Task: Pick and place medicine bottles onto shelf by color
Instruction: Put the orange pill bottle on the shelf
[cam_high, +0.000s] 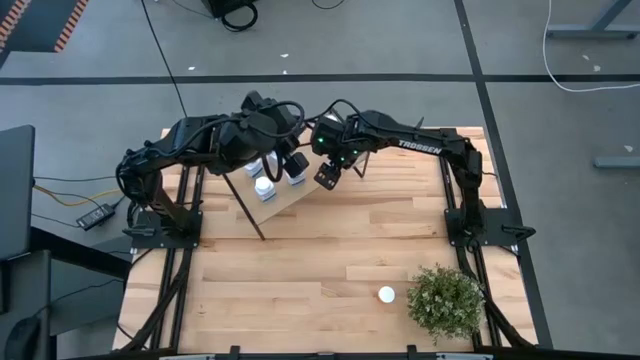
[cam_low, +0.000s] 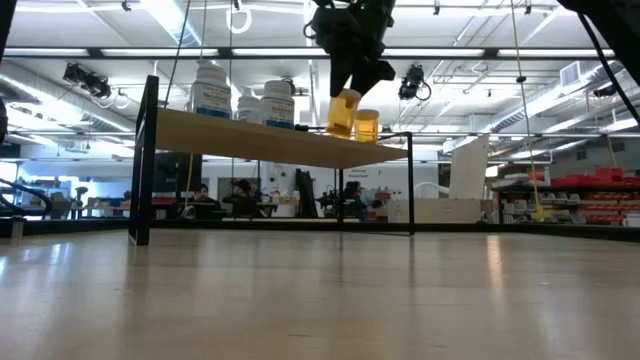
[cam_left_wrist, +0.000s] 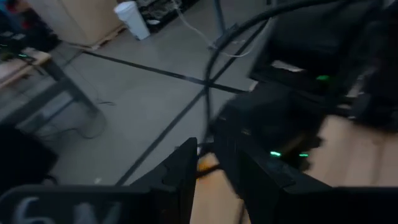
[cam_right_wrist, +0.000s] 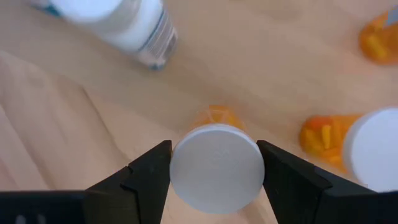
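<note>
The shelf (cam_high: 288, 197) (cam_low: 250, 140) stands at the table's far side, left of centre. White medicine bottles (cam_low: 210, 90) (cam_low: 278, 103) stand on its left part, and an orange one (cam_low: 367, 125) on its right part. My right gripper (cam_right_wrist: 216, 171) (cam_low: 350, 70) is over the board's right part, shut on another orange bottle (cam_low: 343, 113). My left gripper (cam_left_wrist: 214, 171) hovers high behind the shelf, mostly shut, with nothing between its fingers. One more white-capped bottle (cam_high: 386, 294) stands on the table near the front right. My right gripper pinches the orange bottle's round white cap (cam_right_wrist: 216, 168) between its two fingers, one on each side. The fingers come steeply from above. The bottle hangs below them, slightly tilted, its bottom (cam_low: 343, 133) close over the board; I cannot tell whether it rests there.
A green potted plant (cam_high: 445, 300) stands at the table's front right corner. In the right wrist view two more orange bottles (cam_right_wrist: 323, 134) (cam_right_wrist: 379, 37) and a white bottle (cam_right_wrist: 124, 22) sit close around the held one. The table's middle and front left are bare wood.
</note>
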